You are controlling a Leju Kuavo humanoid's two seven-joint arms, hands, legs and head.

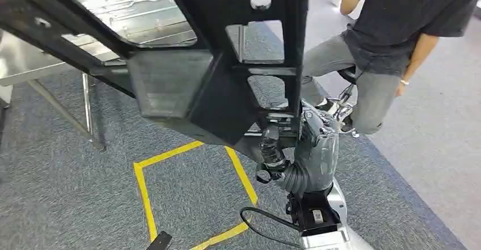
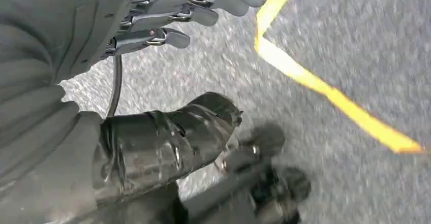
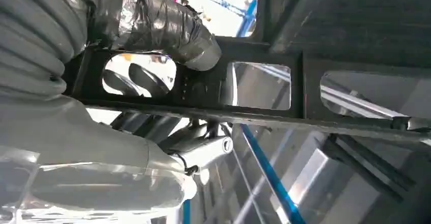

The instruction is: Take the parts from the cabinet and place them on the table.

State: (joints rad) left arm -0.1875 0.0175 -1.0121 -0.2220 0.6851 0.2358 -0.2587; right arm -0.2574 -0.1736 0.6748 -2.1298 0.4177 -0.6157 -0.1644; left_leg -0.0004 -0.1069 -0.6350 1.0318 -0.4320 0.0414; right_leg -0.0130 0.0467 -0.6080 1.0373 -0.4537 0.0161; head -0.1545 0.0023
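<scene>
One large black metal part [image 1: 187, 85] with cut-out windows – four rectangular openings show in it from the right wrist view. One steel tabletop [image 1: 34, 57]. One yellow taped square [image 1: 144, 199] on the carpet. One person [image 1: 391, 40]. Two robot hands – left hand [image 2: 167, 10], right hand [image 1: 315, 148].

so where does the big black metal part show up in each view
head view: black metal part spans the upper half, held by the right hand.
left wrist view: not in it.
right wrist view: the part crosses the middle.
Shared landmark: its rectangular cutouts.
</scene>
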